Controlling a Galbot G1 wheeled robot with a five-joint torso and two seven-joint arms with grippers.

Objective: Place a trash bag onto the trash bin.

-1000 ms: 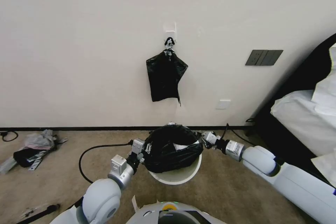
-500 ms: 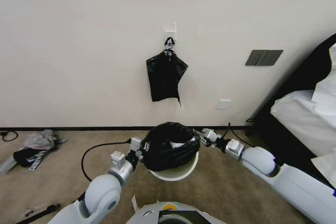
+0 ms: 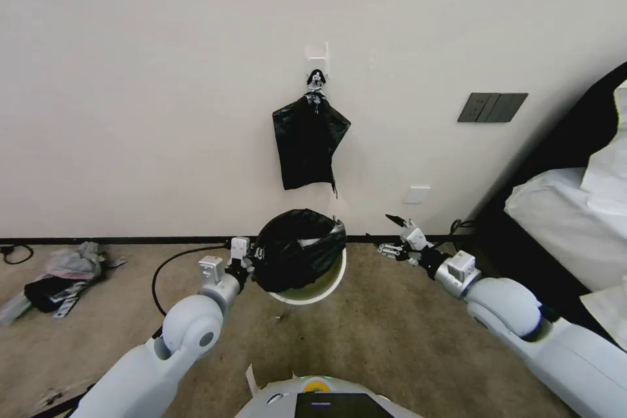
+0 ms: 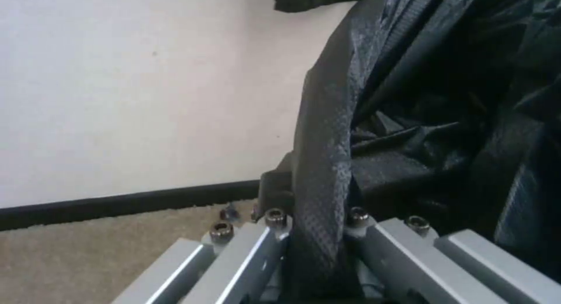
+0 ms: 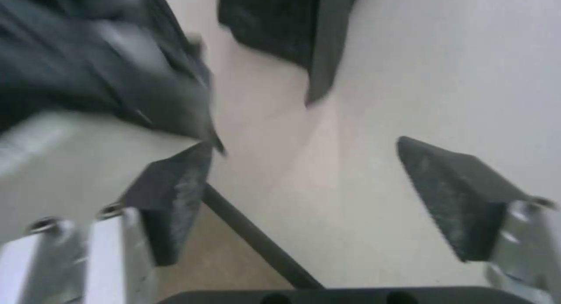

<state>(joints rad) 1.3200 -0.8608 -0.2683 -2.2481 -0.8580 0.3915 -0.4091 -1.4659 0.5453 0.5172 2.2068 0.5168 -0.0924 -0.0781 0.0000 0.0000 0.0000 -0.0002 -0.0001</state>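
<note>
Bag (image 3: 297, 255): draped over bin (image 3: 313, 287); left gripper (image 3: 251, 260), at bag's 9 o'clock, clamps its edge (anchoring it). Right gripper (image 3: 392, 235), 3 o'clock: jaws released, empty.

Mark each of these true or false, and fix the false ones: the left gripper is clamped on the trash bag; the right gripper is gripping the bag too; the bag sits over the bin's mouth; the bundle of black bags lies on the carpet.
1. The left gripper is shut on the trash bag. True: a fold of black plastic runs between its fingers.
2. The right gripper is gripping the bag too. False: its fingers stand open with nothing between them, apart from the bag.
3. The bag sits over the mouth of the trash bin. True.
4. The bundle of black bags lies on the carpet. False: it hangs from a hook on the wall.
</note>
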